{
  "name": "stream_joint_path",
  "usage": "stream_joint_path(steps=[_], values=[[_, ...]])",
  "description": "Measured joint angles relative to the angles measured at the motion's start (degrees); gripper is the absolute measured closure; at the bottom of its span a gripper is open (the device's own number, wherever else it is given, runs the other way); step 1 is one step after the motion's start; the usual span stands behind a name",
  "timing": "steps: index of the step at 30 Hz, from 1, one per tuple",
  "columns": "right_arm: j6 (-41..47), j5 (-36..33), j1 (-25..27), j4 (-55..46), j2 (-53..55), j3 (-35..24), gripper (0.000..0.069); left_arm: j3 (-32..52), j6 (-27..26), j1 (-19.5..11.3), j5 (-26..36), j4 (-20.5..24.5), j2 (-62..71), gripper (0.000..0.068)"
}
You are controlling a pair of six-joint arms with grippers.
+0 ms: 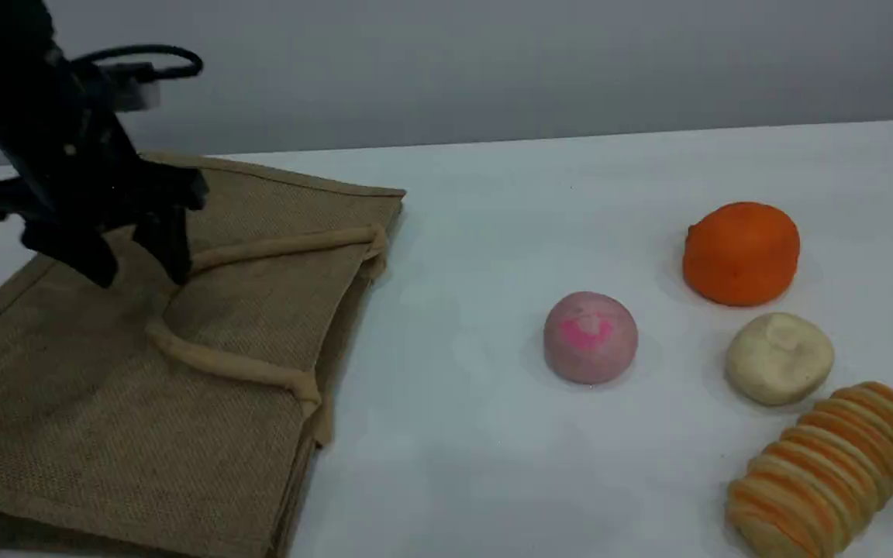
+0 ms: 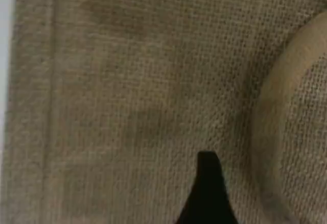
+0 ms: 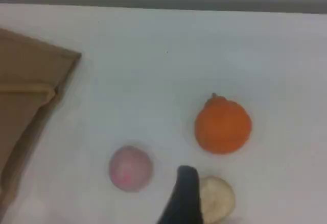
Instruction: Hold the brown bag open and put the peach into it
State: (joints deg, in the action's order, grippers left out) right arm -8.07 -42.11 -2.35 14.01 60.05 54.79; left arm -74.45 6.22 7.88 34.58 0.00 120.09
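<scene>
- The brown bag (image 1: 90, 403) is lying flat on the table (image 1: 493, 217), filling the lower left of the scene view. Its mouth edge is facing the middle of the frame and is not yet opened.
- The left gripper (image 1: 140, 275) is hanging over the bag's upper left part, fingers spread wide with nothing between them. Whether the tips are touching the weave I cannot tell.
- The beige handle (image 1: 276, 246) is looping from the mouth edge back toward the left of the frame, and its bend is lying just beside the fingertip nearer the frame's middle. That small offset is likely what the coming grasp is turning on.
- The peach (image 1: 591, 338) is sitting on bare table right of centre, well apart from the bag's mouth. The orange ball (image 1: 741, 253) and the cream lump (image 1: 778, 358) are lying farther right.
- The right gripper (image 3: 186, 188) is missing from the scene view. Its own wrist view is showing one dark fingertip at the bottom edge, carrying nothing, and the jaws are standing wide.
- In that wrist view the peach is lying just left of the tip and the cream lump just right, so the right arm is looking the nearer one for the peach.
</scene>
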Motion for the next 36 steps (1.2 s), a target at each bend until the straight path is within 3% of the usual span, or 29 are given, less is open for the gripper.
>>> stream_joint_path(steps=[22, 26, 34, 36], values=[[0.0, 0.0, 0.0, -0.06, 0.0, 0.0, 0.0109, -0.06, -0.16, 0.41, -2.85, 0.0, 3.56, 0.0188], [0.05, 0.0, 0.0, -0.06, 0.0, 0.0, 0.0109, -0.06, -2.12, 0.41, -3.08, 0.0, 3.79, 0.0271], [0.05, 0.0, 0.0, -0.06, 0.0, 0.0, 0.0109, -0.06, -3.55, 0.41, -2.69, 0.0, 3.83, 0.0577], [0.05, 0.0, 0.0, -0.06, 0.0, 0.0, 0.0109, -0.06, -5.23, 0.41, -1.99, 0.0, 3.83, 0.0589]])
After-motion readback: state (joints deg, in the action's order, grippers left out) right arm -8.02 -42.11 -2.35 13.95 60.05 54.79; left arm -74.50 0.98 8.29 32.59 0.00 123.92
